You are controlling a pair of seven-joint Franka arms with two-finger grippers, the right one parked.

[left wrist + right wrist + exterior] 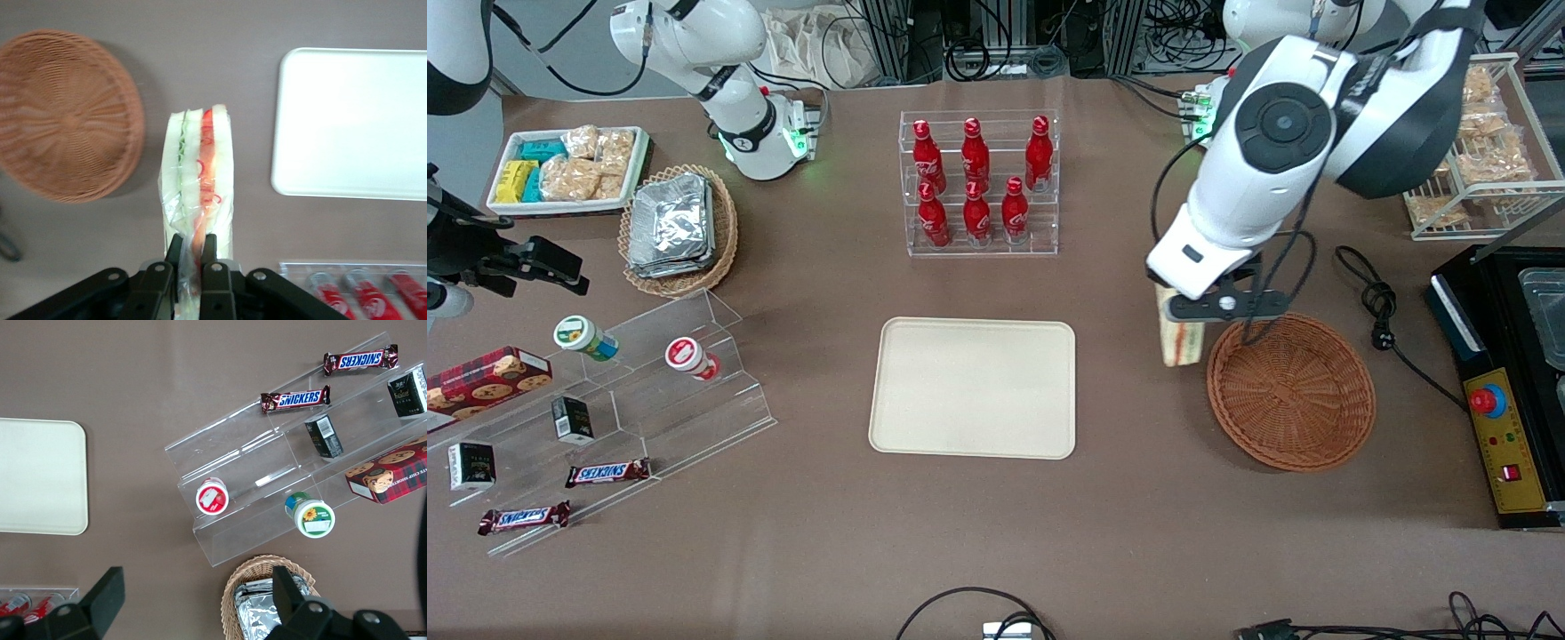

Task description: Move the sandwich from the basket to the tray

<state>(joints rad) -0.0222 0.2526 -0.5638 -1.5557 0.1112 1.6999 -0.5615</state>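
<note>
Between basket (pixel 1291 391) and tray (pixel 974 388), my claw (pixel 191 252) pinches the sandwich (pixel 198 193); next, carry toward nine o'clock.

Robot lab staged as a snack shop. Aluminium framing (pixel 889 36) and cables at 12 o'clock. Cola bottle rack (pixel 978 182), acrylic snack shelf (pixel 605 418) at 9 o'clock.

The left arm enters from the upper right of the front view, its white and black links bent down so the wrist hangs right of centre in the frame. The gripper (pixel 1183 311) sits below the wrist, raised off the table. In the left wrist view its two black fingers (pixel 175 250) stand close together, pinching the end of the sandwich (pixel 199 187), which sticks out straight from between them, edge-on to the camera.
</note>
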